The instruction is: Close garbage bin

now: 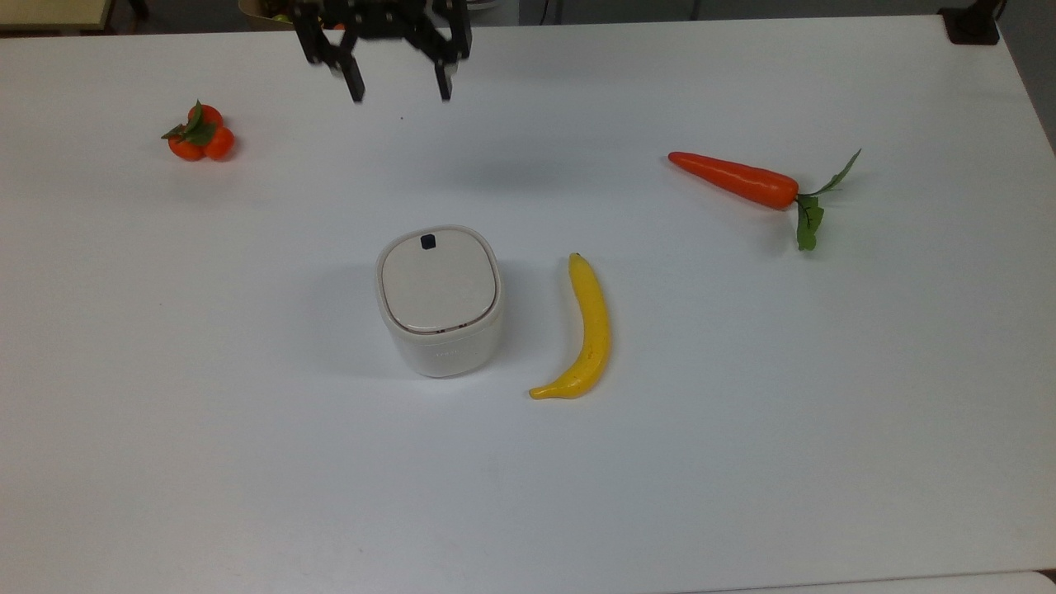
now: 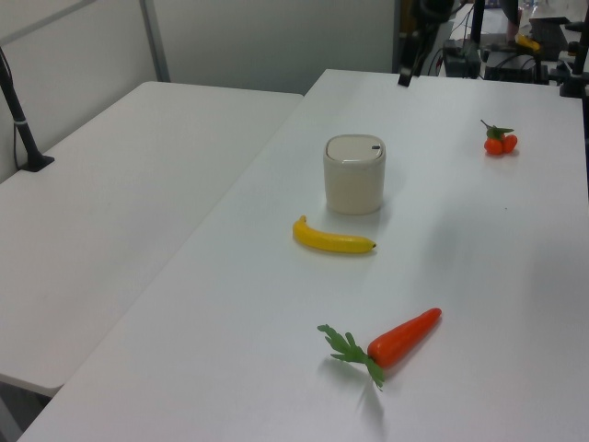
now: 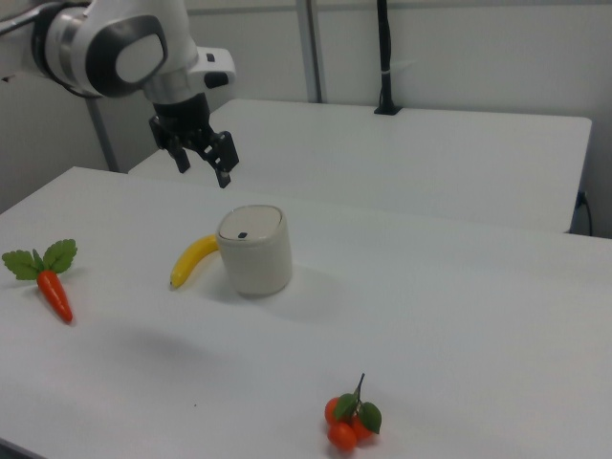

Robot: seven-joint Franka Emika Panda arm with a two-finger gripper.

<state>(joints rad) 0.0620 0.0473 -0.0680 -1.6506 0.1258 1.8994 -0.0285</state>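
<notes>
While the flat beige lid [image 1: 438,283] lies flush in its rim, the small white plastic garbage bin [image 1: 440,334] reads as already shut, so the closing appears done and nothing seems left but to clear the arm away. Going from the near edge of the white counter [image 1: 742,462] toward the tool as the top view shows it: the yellow plastic banana [image 1: 587,330] lies well below the tool and toward the top view's right, just beside the bin but apart from it, its curve running along the bin's side. The bin stands upright well below the tool, slightly toward the top view's right of it, with the small black tab [image 1: 427,241] on the lid edge that faces the tool; that edge is probably where a push would land, which would explain the tool being on that side. Farther out, the orange plastic carrot with green leaves [image 1: 736,179] lies far off toward the top view's right of the tool, and the cluster of small orange tangerines with a leaf [image 1: 199,134] sits toward the top view's left of it, both clear of any path to the bin. The black two-finger tool [image 1: 399,89] hangs high over the far part of the counter, its fingers spread wide and holding nothing.
</notes>
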